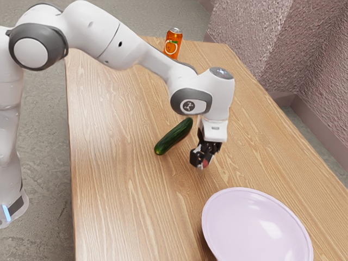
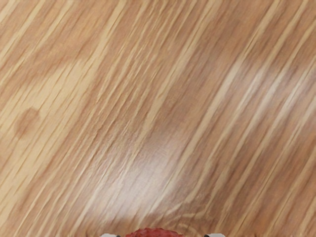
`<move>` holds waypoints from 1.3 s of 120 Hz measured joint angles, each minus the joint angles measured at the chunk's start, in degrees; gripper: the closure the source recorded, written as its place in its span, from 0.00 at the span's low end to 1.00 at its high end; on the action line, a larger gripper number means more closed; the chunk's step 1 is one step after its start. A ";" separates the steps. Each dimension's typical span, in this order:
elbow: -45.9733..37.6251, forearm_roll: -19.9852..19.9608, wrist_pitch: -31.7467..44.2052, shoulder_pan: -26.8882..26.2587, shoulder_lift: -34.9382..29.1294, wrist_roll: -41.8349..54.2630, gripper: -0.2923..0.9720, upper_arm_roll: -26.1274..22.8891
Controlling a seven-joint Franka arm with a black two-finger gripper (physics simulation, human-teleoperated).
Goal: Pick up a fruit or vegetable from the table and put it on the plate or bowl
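Textured pinkish walls point(image 1: 283, 38) and a grey floor point(image 1: 38, 239) surround a long wooden table point(image 1: 119, 179). The arm point(image 1: 130, 49) reaches over its middle. A pale plate point(image 1: 255, 228) sits at the near edge. A cucumber point(image 1: 174, 136) lies flat, its long axis diagonal, the far end pointing towards the exterior view's right. An orange can point(image 1: 173, 43) stands upright at the far edge. Between cucumber and plate, the gripper point(image 1: 203, 159) clamps a small red fruit point(image 1: 204, 161); its axis is too small to read.

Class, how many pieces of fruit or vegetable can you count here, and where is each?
2. A cucumber lies on the table; a small red fruit is held in the gripper, between the cucumber and the plate.
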 joint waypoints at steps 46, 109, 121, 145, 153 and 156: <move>8.05 2.07 -6.87 0.14 -4.59 -2.84 0.63 -13.78; 19.28 7.94 -7.33 -5.79 2.47 -8.82 0.61 -18.00; 19.37 9.38 -7.02 -6.09 2.70 -9.45 0.44 -18.02; 19.31 10.15 -5.95 -6.30 3.39 -10.51 0.28 -17.85; 19.30 10.07 -5.80 -6.18 3.43 -10.61 0.27 -17.80; 19.28 10.03 -5.83 -6.15 3.44 -10.63 0.26 -17.79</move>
